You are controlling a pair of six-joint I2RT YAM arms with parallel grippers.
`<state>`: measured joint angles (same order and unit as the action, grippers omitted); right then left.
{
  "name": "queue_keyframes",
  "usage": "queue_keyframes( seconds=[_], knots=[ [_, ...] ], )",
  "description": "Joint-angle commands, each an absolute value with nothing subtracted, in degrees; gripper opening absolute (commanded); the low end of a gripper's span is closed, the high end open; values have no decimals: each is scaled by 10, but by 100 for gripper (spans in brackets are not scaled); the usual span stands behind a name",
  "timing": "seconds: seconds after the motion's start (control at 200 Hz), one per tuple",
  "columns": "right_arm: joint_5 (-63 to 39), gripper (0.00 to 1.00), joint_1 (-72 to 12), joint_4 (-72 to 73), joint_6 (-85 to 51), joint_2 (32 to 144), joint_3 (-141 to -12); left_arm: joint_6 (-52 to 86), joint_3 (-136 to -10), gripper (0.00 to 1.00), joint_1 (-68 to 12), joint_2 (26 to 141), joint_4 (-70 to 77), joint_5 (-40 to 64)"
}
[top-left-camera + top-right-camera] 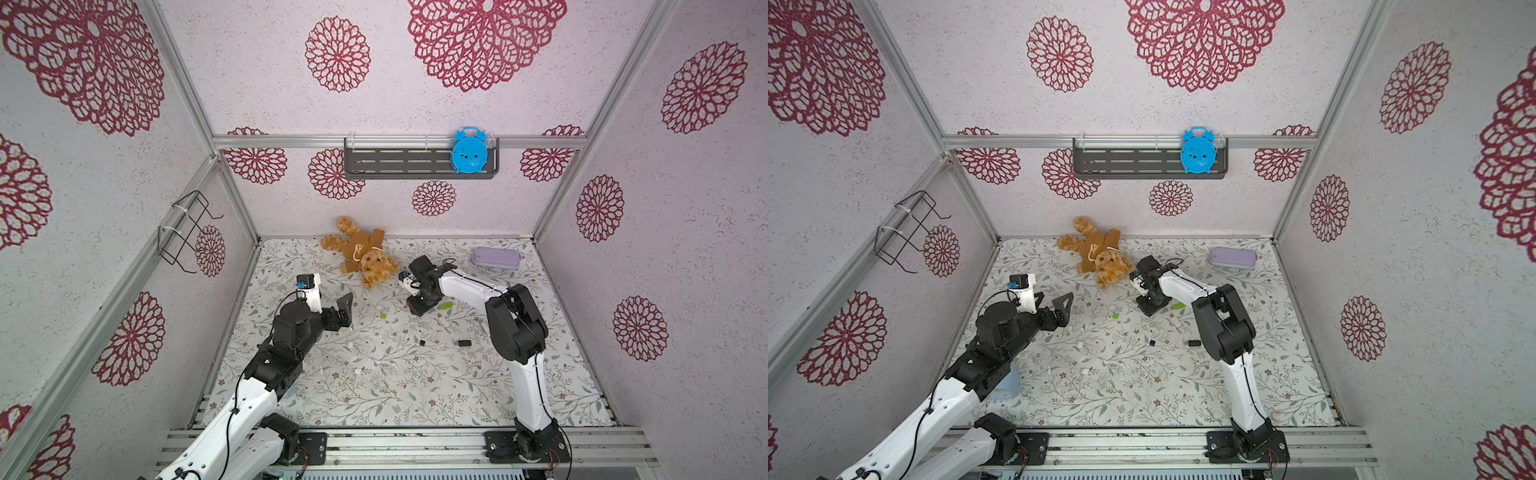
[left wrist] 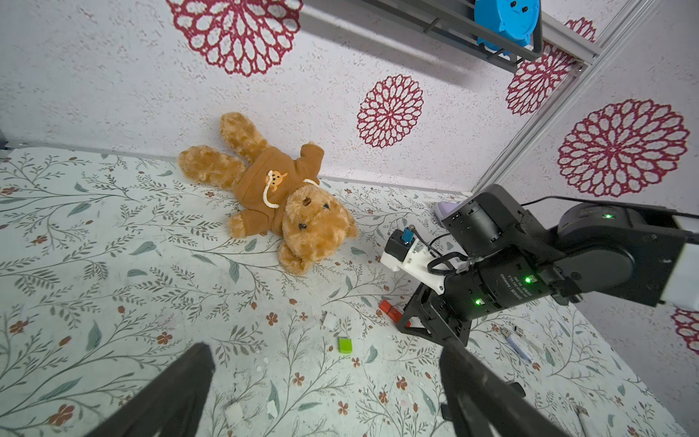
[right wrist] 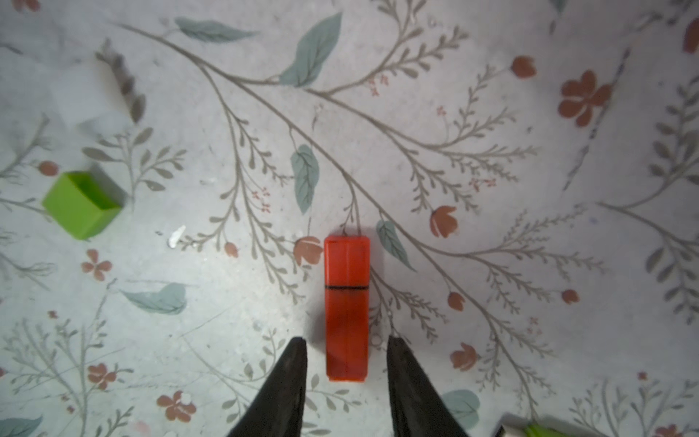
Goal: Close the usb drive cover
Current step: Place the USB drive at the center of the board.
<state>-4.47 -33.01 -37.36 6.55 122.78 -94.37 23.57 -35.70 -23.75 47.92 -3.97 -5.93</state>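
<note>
Between my right gripper [image 3: 347, 340] tips: smooth red rectangular usb drive [image 3: 347, 314], cover [image 3: 347, 261] on, ungripped.
Left gripper [image 2: 323, 343]: spread wide, empty.

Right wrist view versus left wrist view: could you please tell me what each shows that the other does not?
Only the right wrist view shows the red USB drive at full length, cover on, lying between the open right fingers without touching them. Only the left wrist view shows the teddy bear, the blue alarm clock and the wide-open left fingers. Both show the drive, the green cap and the floral table.
</note>
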Motion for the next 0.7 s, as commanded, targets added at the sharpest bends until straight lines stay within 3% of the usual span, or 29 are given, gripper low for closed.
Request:
queue_keyframes(
  seconds=[0.0,0.695],
  knots=[
    [-90,41,-342,-374,70,1180,-968,238,-357,97,-228,483,-46,-87],
    [-136,42,-418,-386,44,1339,-1156,266,-345,97,-193,457,-80,-110]
  ],
)
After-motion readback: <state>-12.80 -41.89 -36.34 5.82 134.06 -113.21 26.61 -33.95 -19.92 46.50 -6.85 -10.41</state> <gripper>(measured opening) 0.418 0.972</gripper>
